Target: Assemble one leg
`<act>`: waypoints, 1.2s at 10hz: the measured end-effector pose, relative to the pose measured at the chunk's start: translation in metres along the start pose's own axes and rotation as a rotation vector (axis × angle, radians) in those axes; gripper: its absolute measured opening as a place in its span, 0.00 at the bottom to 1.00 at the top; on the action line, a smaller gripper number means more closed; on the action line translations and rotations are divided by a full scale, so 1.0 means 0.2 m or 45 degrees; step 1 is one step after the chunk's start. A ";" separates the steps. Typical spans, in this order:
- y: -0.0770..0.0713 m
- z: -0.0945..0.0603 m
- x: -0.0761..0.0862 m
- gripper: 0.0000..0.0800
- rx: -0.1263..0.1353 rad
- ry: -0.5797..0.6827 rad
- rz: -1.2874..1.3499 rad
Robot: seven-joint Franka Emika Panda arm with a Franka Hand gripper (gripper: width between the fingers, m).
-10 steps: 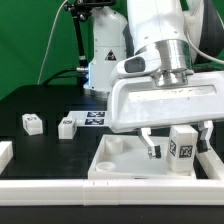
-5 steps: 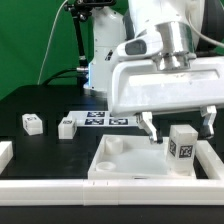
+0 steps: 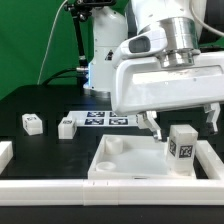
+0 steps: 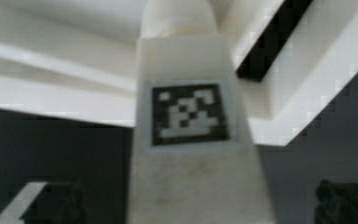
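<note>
Now catalogued: one moment, exterior view and wrist view.
Arm: white Panda arm (image 3: 165,40), its broad wrist housing filling the upper part of the exterior view's right.
Gripper (image 3: 184,131): jaws spread wide, holding nothing; one finger hangs on each side of the leg, tips about level with the leg's top.
Gripper, wrist view (image 4: 190,203): two dark fingertips (image 4: 34,205) show at the edges, each with a clear gap to the leg between them.
Leg (image 3: 181,143): small white block, upright on the panel at its near corner on the exterior view's right; black-and-white tag faces the exterior camera.
Leg, wrist view (image 4: 197,120): seen from above as a tall white column, a tag on the face towards the lens.
Seating: whether the leg is fully home in a corner socket cannot be told.
Panel (image 3: 120,165): large white square with raised rim, flat on the table; a round socket shows at its corner on the exterior view's left.
Loose legs: two alike, one (image 3: 32,123) and another (image 3: 67,126), on the table well apart from the panel.
Marker board (image 3: 100,119): flat, tagged, just beside the second loose leg.
Table (image 3: 40,100): black surface.
Rail (image 3: 60,190): white bar along the front edge.
Backdrop (image 3: 30,40): green.
</note>
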State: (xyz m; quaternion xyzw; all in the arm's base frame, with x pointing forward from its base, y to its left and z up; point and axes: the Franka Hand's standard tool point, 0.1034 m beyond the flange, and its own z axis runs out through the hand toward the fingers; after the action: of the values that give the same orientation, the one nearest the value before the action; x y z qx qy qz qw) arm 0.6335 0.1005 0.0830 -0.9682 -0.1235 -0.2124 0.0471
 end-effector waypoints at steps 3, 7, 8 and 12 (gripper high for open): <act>0.04 0.00 -0.03 0.81 0.074 -0.264 0.006; 0.00 -0.02 -0.07 0.81 0.166 -0.647 0.012; -0.01 -0.02 -0.07 0.81 0.170 -0.656 0.012; 0.01 -0.01 -0.09 0.81 0.139 -0.664 0.003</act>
State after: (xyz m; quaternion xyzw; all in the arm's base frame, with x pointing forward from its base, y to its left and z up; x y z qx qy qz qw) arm 0.6169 0.0940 0.0779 -0.9864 -0.1417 0.0513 0.0661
